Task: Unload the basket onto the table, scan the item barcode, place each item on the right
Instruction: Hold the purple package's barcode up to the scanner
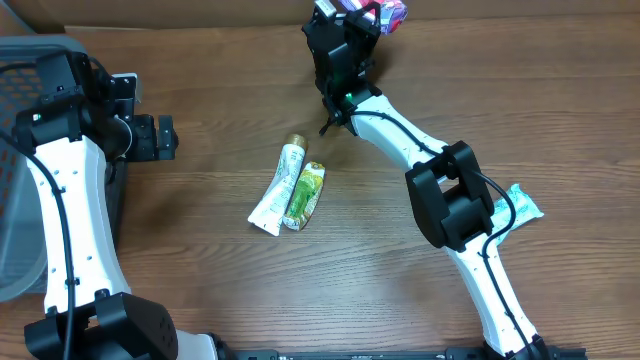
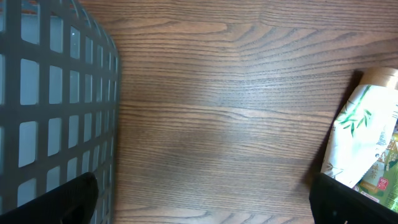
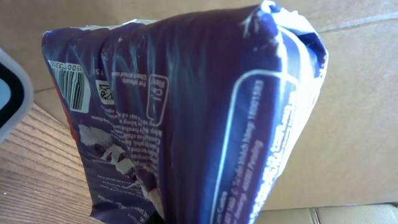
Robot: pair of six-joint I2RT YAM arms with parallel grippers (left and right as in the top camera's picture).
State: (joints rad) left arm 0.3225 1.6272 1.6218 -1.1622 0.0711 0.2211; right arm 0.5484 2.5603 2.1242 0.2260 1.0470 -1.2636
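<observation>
Clamping my right claw [image 1: 362, 20] tight on the purple packet [image 3: 186, 112], I hold it just before the cardboard wall [image 3: 354, 124] — barcode [image 3: 69, 87] bared, I judge, for scanning — while my left claw [image 1: 170, 138] gapes, well away from that wall.

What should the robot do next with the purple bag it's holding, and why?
Probably twist the purple packet a little so its barcode turns toward the white-rimmed device beside it, likely the scanner. The right gripper is shut on the packet, and the barcode sits near a corner, tilted.
</observation>
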